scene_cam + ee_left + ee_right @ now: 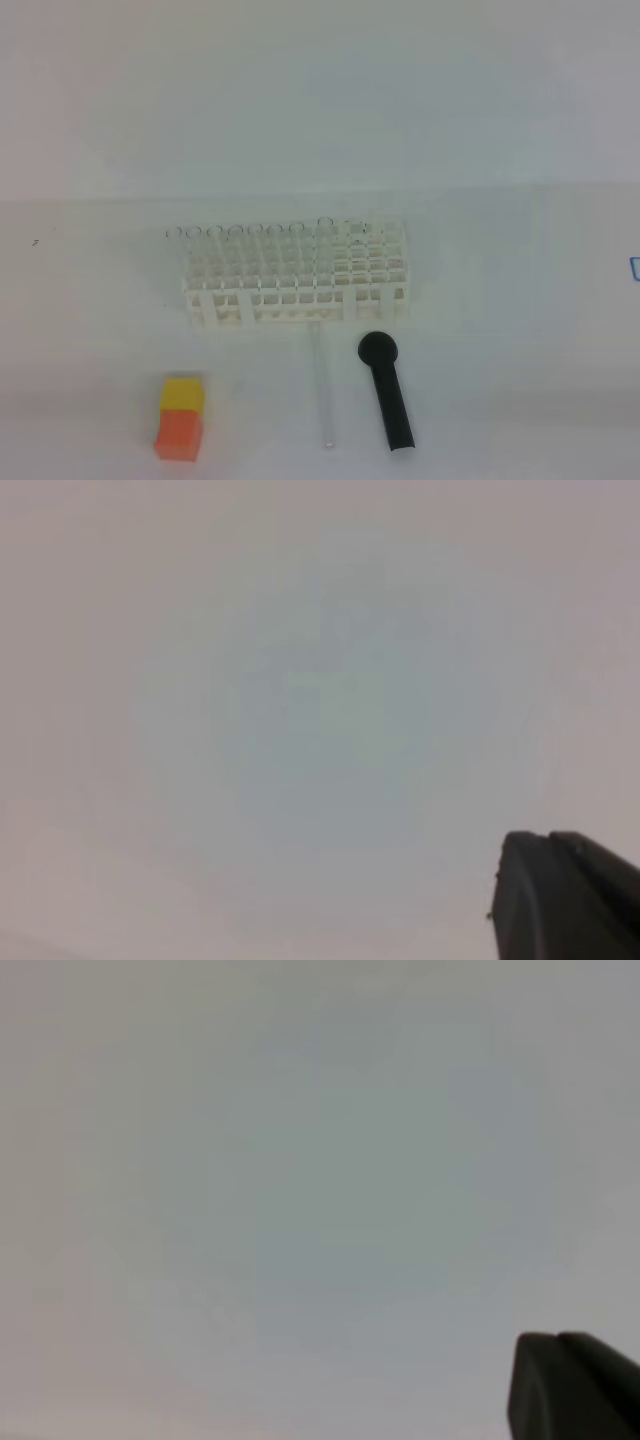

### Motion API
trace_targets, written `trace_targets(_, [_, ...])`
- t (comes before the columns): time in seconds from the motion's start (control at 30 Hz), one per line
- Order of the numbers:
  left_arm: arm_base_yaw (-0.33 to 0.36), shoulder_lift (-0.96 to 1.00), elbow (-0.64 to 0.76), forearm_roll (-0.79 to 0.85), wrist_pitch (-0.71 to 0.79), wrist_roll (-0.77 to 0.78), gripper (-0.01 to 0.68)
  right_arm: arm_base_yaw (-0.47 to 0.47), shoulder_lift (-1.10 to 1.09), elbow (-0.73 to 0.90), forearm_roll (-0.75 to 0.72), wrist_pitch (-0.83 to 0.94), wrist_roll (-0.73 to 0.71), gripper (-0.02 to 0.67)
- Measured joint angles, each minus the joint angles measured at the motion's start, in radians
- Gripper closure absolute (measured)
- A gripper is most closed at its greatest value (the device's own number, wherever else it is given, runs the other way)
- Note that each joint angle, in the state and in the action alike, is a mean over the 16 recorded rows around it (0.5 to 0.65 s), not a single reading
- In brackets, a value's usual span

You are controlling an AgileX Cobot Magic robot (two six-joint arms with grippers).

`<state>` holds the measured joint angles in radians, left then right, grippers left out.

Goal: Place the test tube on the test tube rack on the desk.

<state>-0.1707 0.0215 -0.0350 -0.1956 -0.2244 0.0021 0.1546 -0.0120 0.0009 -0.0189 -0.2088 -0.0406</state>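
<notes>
the tabletop (90,300) carries everything, and neither arm shows in the exterior high view, so both sit well back from the work. the test tube rack (297,272) is the widest thing, farthest from where the grippers wait, with a row of clear rims along its far edge. nearer lie the black scoop (388,390), the orange-and-yellow block (181,417) and, thinnest of all, the test tube (326,390), flat on the tabletop between block and scoop, one end almost touching the rack's near wall, well apart from either gripper. the likely trouble starts with that tube: it is clear and faint against the pale surface, so a descent could land beside it; being round and smooth, it could roll away from a closing gripper or slip when tilted upright. the scoop lies just beside it on the right-arm side, so a wide approach from there could knock the scoop into the tube. a tube carried off vertical could catch a grid wall and tip or shove the light rack. as for pose, the left gripper (565,895) and the right gripper (570,1385) each show only a dark corner low in their wrist views, facing bare surface, holding nothing; both are pressed together and would have to spread before any grasp.
</notes>
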Motion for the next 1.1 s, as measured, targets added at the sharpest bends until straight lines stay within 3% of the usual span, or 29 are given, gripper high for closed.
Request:
trace_targets(0.17, [0.0, 0.033, -0.115, 0.016, 0.127, -0.074, 0.674, 0.0, 0.014, -0.089, -0.001, 0.079, -0.016, 0.65])
trace_targets(0.3, [0.0, 0.111, -0.269, 0.031, 0.348, -0.12, 0.674, 0.0, 0.062, -0.207, -0.001, 0.212, -0.027, 0.65])
trace_targets(0.5, [0.0, 0.315, -0.513, 0.045, 0.723, -0.147, 0.674, 0.0, 0.219, -0.441, 0.003, 0.479, -0.042, 0.65])
trace_targets(0.7, [0.0, 0.569, -0.646, -0.003, 0.949, -0.144, 0.674, 0.0, 0.433, -0.629, 0.028, 0.738, -0.028, 0.65])
trace_targets(0.9, [-0.044, 0.822, -0.665, -0.161, 0.97, -0.004, 0.673, 0.0, 0.598, -0.722, 0.061, 0.934, -0.008, 0.65])
trace_targets(1.1, [-0.185, 1.054, -0.662, -0.302, 0.85, 0.107, 0.673, 0.0, 0.671, -0.739, 0.072, 1.051, 0.008, 0.65])
